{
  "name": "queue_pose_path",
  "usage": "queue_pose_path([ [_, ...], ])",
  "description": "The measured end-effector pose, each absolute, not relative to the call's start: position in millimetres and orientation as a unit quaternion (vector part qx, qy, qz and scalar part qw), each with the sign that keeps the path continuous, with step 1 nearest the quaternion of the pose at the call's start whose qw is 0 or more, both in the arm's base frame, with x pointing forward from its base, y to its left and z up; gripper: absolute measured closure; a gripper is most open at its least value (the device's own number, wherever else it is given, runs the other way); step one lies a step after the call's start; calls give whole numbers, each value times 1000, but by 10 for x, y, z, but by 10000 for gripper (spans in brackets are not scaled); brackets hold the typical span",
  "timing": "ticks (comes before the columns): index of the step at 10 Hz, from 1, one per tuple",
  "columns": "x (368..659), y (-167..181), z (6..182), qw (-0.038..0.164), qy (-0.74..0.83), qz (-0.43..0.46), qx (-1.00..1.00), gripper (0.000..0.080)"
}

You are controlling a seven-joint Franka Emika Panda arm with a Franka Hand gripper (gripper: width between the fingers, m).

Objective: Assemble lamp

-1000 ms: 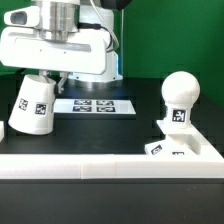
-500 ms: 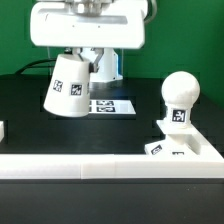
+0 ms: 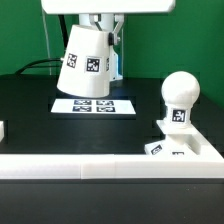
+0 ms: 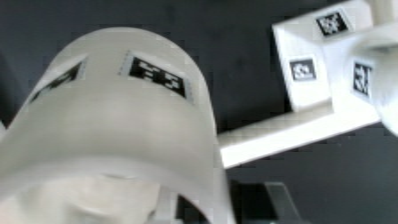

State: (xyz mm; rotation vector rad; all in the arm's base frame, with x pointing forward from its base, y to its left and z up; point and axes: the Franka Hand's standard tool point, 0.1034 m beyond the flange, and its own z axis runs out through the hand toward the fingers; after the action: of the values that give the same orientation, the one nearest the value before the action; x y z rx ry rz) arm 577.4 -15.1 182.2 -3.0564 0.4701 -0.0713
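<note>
My gripper (image 3: 101,22) is shut on the rim of the white tapered lamp shade (image 3: 87,61) and holds it tilted, well above the table, nearer the exterior camera than the marker board. In the wrist view the shade (image 4: 125,130) fills most of the picture, and the gripper (image 4: 217,196) clamps its wall, with two dark fingers (image 4: 272,198) showing. The round-headed bulb (image 3: 180,96) stands upright on the low square base (image 3: 181,146) at the exterior view's right. The base (image 4: 320,55) also shows in the wrist view.
The marker board (image 3: 94,105) lies flat on the black table behind the shade. A white rail-like border wall (image 3: 90,166) runs along the front, and it shows in the wrist view (image 4: 285,130). A small white piece (image 3: 2,129) sits at the left edge.
The shade has been lifted off the table and carried up and toward the exterior view's right. The arm rose with it. Bulb and base have not moved.
</note>
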Motion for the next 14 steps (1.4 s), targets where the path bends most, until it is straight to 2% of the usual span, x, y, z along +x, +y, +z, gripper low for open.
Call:
queue_pose_path([
  [4, 5758, -128, 1803, 24, 153, -17, -988, 755],
  [7, 6068, 361, 2185, 38, 169, -14, -985, 754],
  [10, 6213, 714, 2403, 47, 191, -22, -980, 754],
  [12, 6243, 923, 2439, 51, 197, -24, -979, 754],
  [14, 6248, 1074, 2361, 51, 197, -20, -979, 754],
])
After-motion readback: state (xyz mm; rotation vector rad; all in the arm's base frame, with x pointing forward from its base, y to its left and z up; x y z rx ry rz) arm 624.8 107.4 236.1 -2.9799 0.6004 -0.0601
